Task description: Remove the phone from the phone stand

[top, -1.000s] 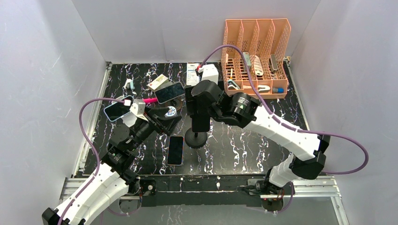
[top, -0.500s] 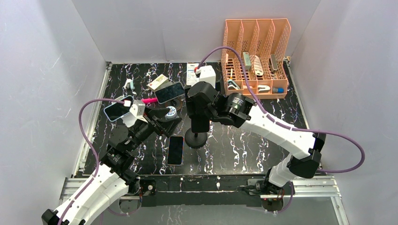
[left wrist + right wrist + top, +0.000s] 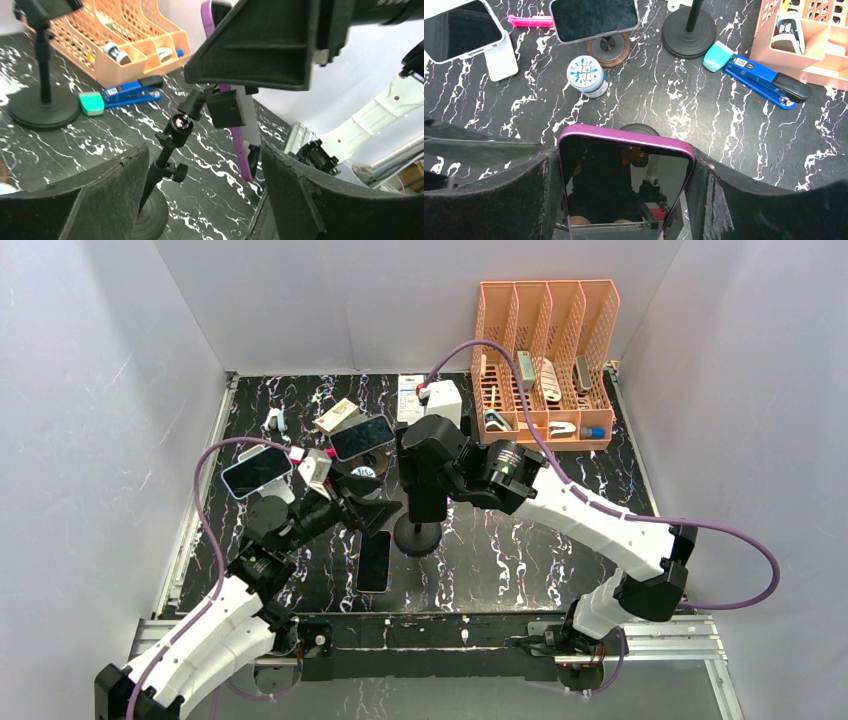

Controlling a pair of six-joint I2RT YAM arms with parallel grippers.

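A purple-edged phone (image 3: 626,185) stands upright in the clamp of a black phone stand (image 3: 170,145), whose round base (image 3: 418,536) sits mid-table. My right gripper (image 3: 626,200) reaches down from above, with one finger pressed on each long edge of the phone (image 3: 430,498). My left gripper (image 3: 200,200) is open just left of the stand, high over the table. The stand's stem and ball joint lie ahead between its fingers, apart from both. In the left wrist view the phone (image 3: 240,150) shows edge-on, behind the clamp.
A phone on a white stand (image 3: 257,470) and another on a round wooden stand (image 3: 362,436) are at the back left. A dark phone (image 3: 374,560) lies flat near the stand base. An orange organizer (image 3: 545,360), a blue stapler (image 3: 764,82) and a small tin (image 3: 585,75) sit behind.
My left arm has swung right, bringing its open gripper up beside the stand. The right gripper's fingers have closed in onto the phone's edges.
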